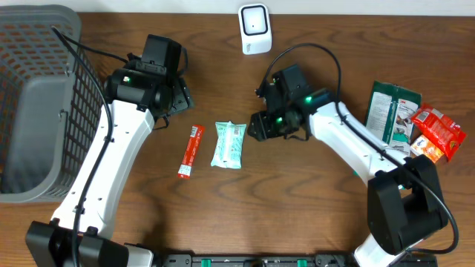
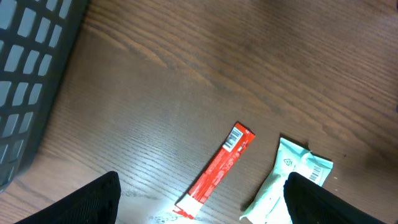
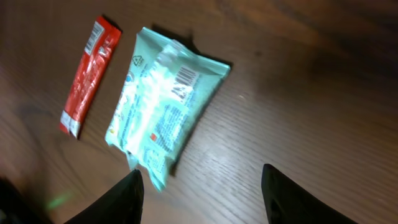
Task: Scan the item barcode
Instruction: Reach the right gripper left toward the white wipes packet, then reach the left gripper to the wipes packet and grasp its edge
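- The right gripper [image 3: 200,182] sat closest to its wrist camera, its two dark fingers [image 3: 127,196] set moderately apart with only bare wood between them; it held nothing.
- A mint-green packet [image 3: 165,109] lay flat on the table [image 1: 312,208] just beside that gripper, its barcode [image 3: 183,84] facing up near the far end.
- A red stick packet [image 1: 191,151] lay just left of the mint-green packet, roughly parallel to it and not touching it.
- A white scanner [image 1: 254,28] stood at the far edge of the table, well apart from both packets, with clear wood between.
- A grey basket [image 1: 37,104] filled the far left corner; the left arm ran alongside it.
- A green pouch [image 1: 392,111] and a red snack bag [image 1: 438,132] lay together near the right edge, behind the right arm.
- Open tabletop stretched in front of the two packets, toward the arm bases.
- The left gripper [image 2: 202,190] hung above the red stick packet with its fingers spread wide, empty and touching nothing.
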{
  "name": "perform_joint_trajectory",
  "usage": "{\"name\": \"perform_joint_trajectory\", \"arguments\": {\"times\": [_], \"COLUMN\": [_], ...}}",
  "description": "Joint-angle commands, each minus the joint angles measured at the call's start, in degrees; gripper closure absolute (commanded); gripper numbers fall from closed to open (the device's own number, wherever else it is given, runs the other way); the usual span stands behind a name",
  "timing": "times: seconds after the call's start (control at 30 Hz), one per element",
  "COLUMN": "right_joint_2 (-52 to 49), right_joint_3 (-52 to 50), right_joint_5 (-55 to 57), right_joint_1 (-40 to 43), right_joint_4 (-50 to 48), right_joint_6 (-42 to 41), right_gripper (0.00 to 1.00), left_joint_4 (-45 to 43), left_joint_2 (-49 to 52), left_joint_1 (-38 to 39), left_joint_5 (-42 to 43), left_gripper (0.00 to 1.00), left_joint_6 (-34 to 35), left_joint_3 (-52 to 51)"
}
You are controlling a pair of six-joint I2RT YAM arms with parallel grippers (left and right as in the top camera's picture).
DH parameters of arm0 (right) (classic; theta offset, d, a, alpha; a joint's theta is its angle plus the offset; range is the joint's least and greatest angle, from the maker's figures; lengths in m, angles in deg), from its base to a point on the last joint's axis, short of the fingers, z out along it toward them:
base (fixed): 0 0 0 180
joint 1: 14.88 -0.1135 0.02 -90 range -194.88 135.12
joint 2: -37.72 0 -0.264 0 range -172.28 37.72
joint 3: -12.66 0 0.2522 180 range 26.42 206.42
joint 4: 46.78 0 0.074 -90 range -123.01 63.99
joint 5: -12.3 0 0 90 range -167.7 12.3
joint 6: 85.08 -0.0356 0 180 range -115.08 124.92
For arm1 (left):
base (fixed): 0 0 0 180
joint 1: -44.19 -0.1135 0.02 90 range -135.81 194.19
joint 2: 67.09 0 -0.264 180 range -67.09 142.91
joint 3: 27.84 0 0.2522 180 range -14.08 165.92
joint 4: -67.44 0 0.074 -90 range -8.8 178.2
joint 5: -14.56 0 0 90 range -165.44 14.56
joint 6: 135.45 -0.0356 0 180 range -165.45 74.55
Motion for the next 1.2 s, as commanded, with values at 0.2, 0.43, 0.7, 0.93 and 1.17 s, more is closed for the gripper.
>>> {"name": "perform_joint_trajectory", "arguments": {"times": [0.2,0.43,0.7,0.93,1.17], "right_joint_2": [0.57,0.57,0.57,0.57,0.57], "right_joint_3": [-4.44,-4.44,-4.44,-4.46,-4.46], "right_joint_5": [2.08,2.69,2.69,2.69,2.75], "right_joint_1": [-1.62,-0.81,-0.42,-0.15,-0.15], "right_joint_4": [-5.40,-5.38,-4.98,-4.09,-4.11], "right_joint_6": [-6.58,-6.58,-6.60,-11.08,-11.06], "right_gripper": [0.41,0.41,0.41,0.45,0.46], "left_joint_4": [6.69,8.94,3.43,-10.14,-17.70], "left_joint_2": [-0.33,-0.33,0.02,2.34,7.63], "left_joint_1": [-0.11,1.99,6.54,13.53,15.58], "left_joint_5": [4.31,10.10,11.78,11.72,7.82], "left_gripper": [0.05,0.74,0.66,0.75,0.75], "left_joint_6": [-0.07,-0.09,-0.59,-1.95,-2.27], "left_joint_3": [0.24,-3.61,-9.51,-18.60,-21.55]}}
